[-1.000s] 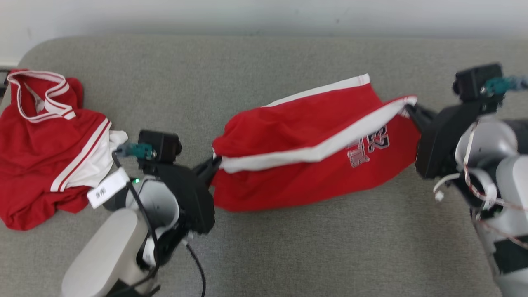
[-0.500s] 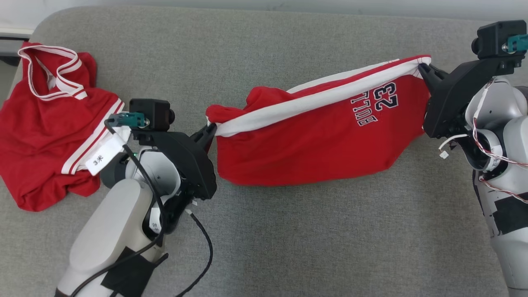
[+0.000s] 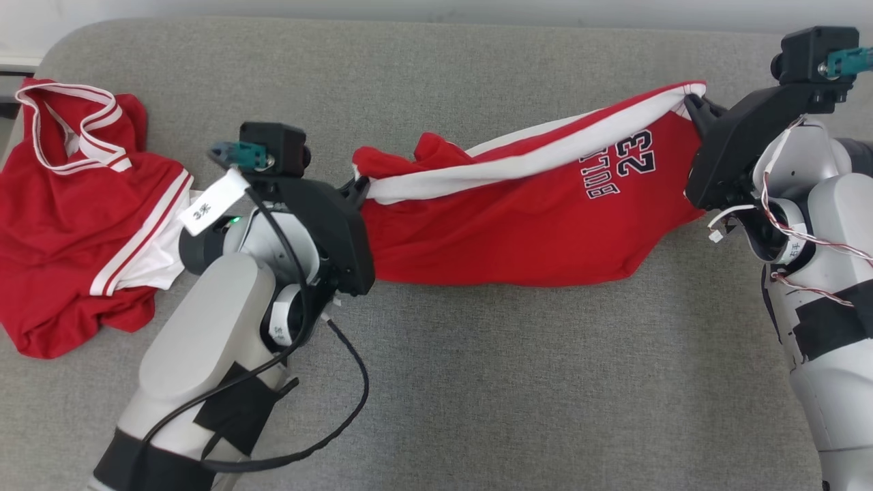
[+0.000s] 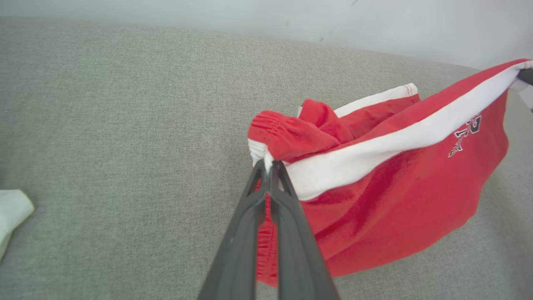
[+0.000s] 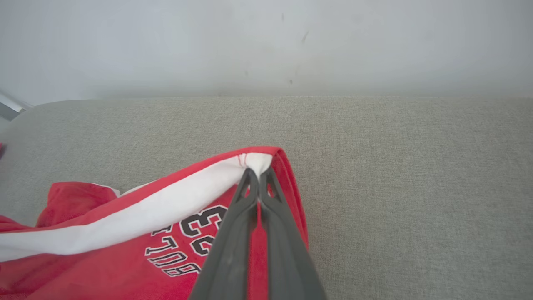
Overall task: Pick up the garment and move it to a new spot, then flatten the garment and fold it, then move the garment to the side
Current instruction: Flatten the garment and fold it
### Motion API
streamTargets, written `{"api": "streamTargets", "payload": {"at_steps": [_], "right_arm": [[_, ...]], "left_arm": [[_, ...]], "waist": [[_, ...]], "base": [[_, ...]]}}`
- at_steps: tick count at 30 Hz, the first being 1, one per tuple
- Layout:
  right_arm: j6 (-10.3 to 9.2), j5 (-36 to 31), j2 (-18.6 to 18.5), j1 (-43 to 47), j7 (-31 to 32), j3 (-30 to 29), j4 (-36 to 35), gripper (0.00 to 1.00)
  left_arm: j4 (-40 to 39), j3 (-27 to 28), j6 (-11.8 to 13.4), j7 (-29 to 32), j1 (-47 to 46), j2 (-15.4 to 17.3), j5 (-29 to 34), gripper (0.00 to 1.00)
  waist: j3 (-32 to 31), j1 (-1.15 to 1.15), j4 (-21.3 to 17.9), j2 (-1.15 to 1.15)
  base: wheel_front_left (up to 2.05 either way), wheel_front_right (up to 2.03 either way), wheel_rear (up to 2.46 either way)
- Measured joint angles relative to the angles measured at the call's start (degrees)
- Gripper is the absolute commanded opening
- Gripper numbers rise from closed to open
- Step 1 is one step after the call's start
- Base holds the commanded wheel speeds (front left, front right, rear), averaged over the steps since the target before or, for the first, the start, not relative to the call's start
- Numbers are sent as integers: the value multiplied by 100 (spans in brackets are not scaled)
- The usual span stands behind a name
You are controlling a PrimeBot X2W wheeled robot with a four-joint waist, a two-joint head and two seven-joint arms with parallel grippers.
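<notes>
Hangs slacker than a moment ago. Grips, left gripper clamped tight, the bunched end of the red garment; grips, right gripper clamped tight, its white-striped corner (beside the number print). Hangs strung between both, sagging onto the grey sofa, second jersey well left.

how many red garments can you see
2: red shorts stretched between the left tool and right tool; a crumpled red jersey at the left end of the cushion.
</notes>
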Motion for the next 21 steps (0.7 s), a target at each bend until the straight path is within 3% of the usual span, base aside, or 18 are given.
{"api": "streamTargets", "payload": {"at_steps": [1, 3, 5, 8, 9, 10, 21], "right_arm": [[-32, 0, 11, -15, -27, -2, 107, 0], [-64, -1, 55, -69, -116, -14, 275, 0], [-92, 0, 120, -146, -221, -38, 404, 0], [-120, 1, 233, -339, -413, -87, 626, 3], [-126, 3, 253, -391, -477, -96, 694, 32], [-126, 3, 253, -391, -477, -96, 694, 100], [-142, 46, 328, -748, -1371, -269, 1381, 100]], "left_arm": [[66, -2, -14, 0, -59, -46, 1, 3], [183, -7, -12, -8, -158, -98, 43, 37], [312, 19, 24, -18, -252, -101, 79, 98], [502, 70, 38, -67, -358, -102, 132, 100], [548, 81, 49, -80, -383, -102, 142, 100], [548, 81, 49, -80, -383, -102, 142, 100], [1035, 207, 88, -567, -625, -237, 366, 100]], "waist": [[7, 0, -7, 0], [20, 0, -19, 0], [38, 0, -31, 0], [76, 0, -50, 0], [88, 0, -54, 0], [88, 0, -54, 0], [102, 0, 36, -1]], "base": [[0, 0, 0], [0, 0, 0], [0, 0, 0], [0, 0, 0], [0, 0, 0], [0, 0, 0], [0, 0, 0]]}}
